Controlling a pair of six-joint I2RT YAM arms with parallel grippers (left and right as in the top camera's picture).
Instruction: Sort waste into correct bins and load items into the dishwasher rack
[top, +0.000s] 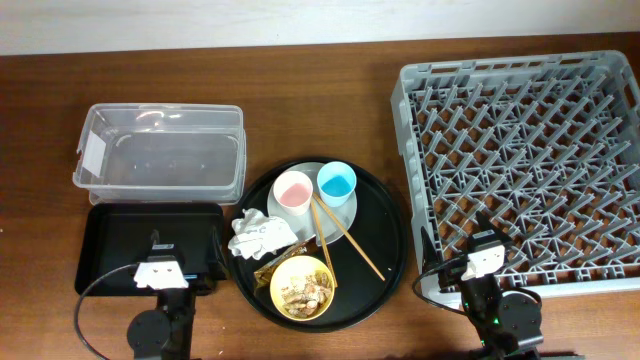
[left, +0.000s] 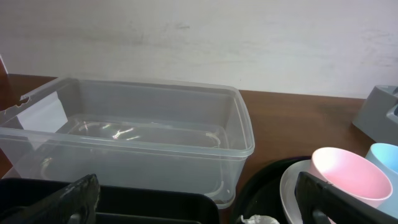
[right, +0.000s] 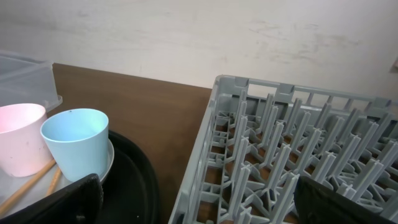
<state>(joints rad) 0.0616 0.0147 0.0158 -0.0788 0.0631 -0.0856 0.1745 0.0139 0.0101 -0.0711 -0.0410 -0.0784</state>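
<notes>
A pink cup (top: 293, 192) and a blue cup (top: 337, 182) stand on a pale plate (top: 345, 212), with two wooden chopsticks (top: 345, 238) lying across it. A crumpled white napkin (top: 258, 235), a gold-brown wrapper (top: 264, 268) and a yellow bowl (top: 303, 287) holding crumbly food scraps lie beside the plate. The clear box (top: 160, 160) and the shallow black tray (top: 120, 240) sit at the left. The grey rack (top: 525, 170) is at the right. My left gripper (top: 160, 242) is open over the black tray. My right gripper (top: 487, 230) is open over the rack's front-left corner.
All the dishes and waste rest on a large round black tray (top: 388, 235) in the middle. In the left wrist view the clear box (left: 124, 137) is straight ahead and the pink cup (left: 348, 177) is at the right. In the right wrist view the blue cup (right: 78, 146) is at the left.
</notes>
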